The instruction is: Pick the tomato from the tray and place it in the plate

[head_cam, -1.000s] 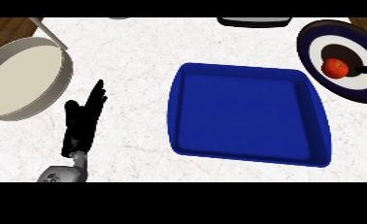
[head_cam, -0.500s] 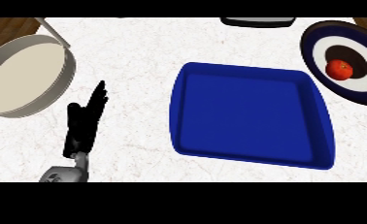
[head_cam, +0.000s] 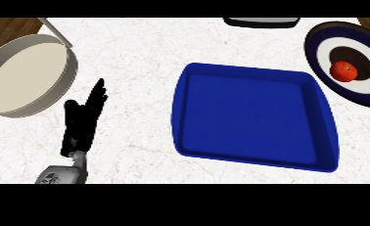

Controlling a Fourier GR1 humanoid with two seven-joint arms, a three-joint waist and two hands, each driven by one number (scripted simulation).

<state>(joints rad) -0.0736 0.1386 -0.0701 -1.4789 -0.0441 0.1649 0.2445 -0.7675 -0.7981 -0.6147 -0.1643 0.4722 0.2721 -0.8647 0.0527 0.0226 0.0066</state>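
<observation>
White counter: tomato (head_cam: 345,71) sits in plate (head_cam: 323,38), right of tray (head_cam: 253,117), so job looks done; left hand (head_cam: 81,122) rests open, well left.

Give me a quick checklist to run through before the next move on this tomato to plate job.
1. Tomato on the plate: ok.
2. Blue tray no longer holds the tomato: ok.
3. Tomato free of any hand: ok.
4. Left hand open, resting on the counter left of the tray: ok.
5. Right hand's state: cannot tell, not in view.
</observation>
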